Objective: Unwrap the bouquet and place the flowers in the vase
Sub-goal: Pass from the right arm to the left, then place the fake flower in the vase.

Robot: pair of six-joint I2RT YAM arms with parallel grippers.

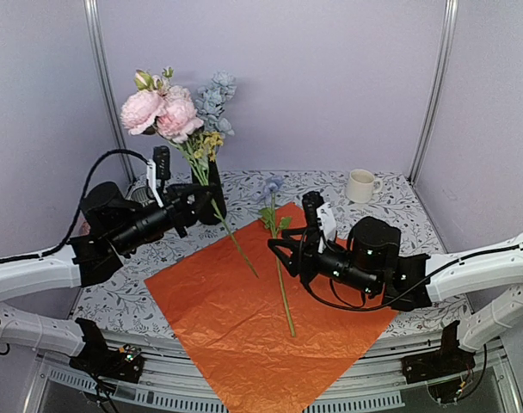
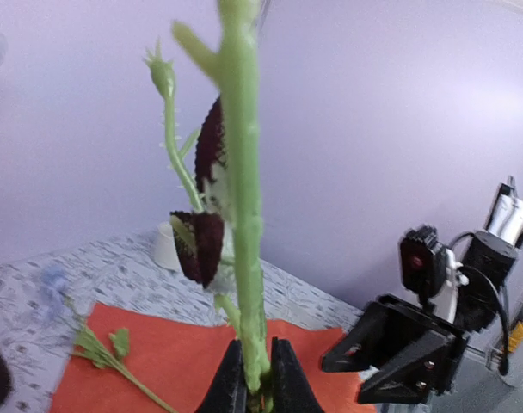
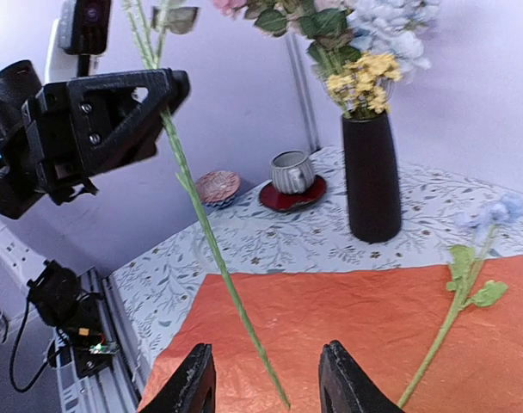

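The counter, covered in a floral print, carries a crumpled orange sheet spread flat across its near middle. The two arms reach in from either side.

The left end effector is closed tight on a long green stem, which it holds tilted. The stem's upper part rises toward the pink blooms at the far left, and its lower tip slants down over the sheet.

The right end effector hovers high over the sheet. Its fingers are parted with that stem tip outside the gap between them, gripping nothing (neither finger appears to touch the stem).

The black vase stands upright on the counter just beyond the sheet's far left edge, with blue and yellow blooms in it.

A pale blue flower lies loose on the sheet, head toward the far side.

A white mug sits at the far right. A striped cup on a red saucer sits close to the vase.
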